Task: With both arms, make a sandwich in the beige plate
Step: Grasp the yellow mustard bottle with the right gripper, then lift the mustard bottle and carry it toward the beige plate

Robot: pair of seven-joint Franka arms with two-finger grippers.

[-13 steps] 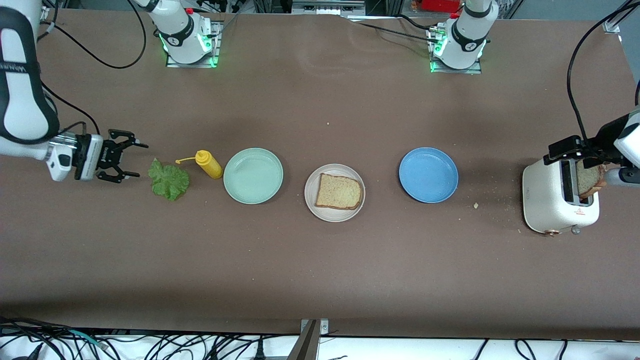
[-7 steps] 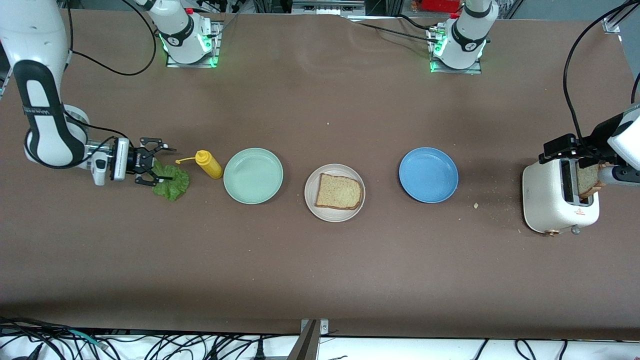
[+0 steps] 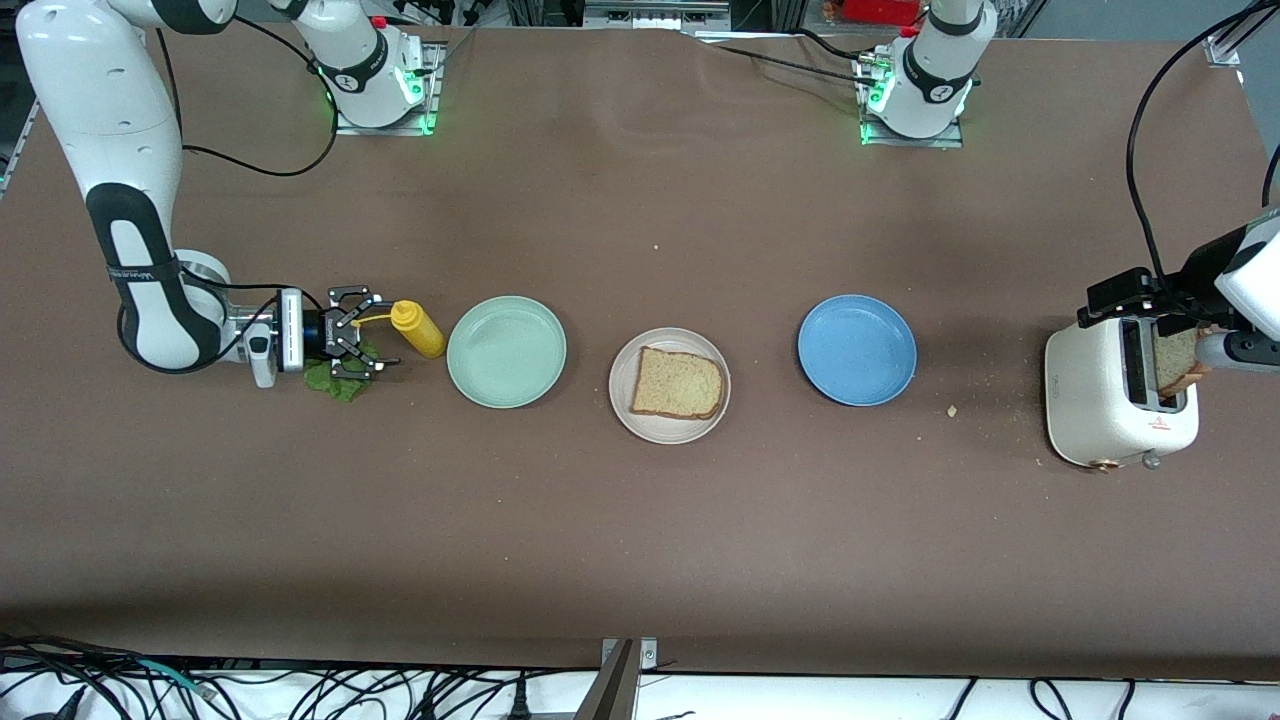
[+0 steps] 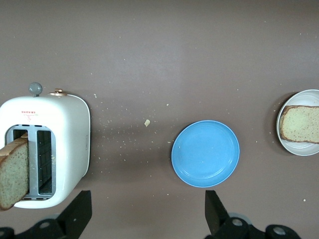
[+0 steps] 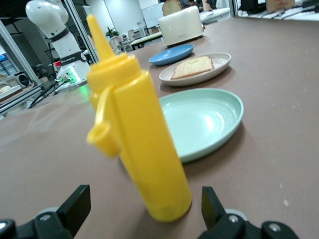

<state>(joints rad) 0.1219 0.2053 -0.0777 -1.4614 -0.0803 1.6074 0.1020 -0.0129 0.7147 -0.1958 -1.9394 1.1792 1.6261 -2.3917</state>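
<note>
The beige plate lies mid-table with one bread slice on it. A second bread slice stands in the white toaster at the left arm's end. A green lettuce leaf lies at the right arm's end, mostly covered by my right gripper, which hangs open low over it. In the right wrist view the right gripper has nothing between its fingers and the yellow bottle stands just ahead. My left gripper is open and empty over the toaster; the left wrist view shows the left gripper.
The yellow squeeze bottle stands between the lettuce and a mint-green plate. A blue plate lies between the beige plate and the toaster. Crumbs are scattered near the toaster.
My right gripper has swept from the table's end toward the yellow bottle and now covers most of the lettuce. The left arm has barely moved.
</note>
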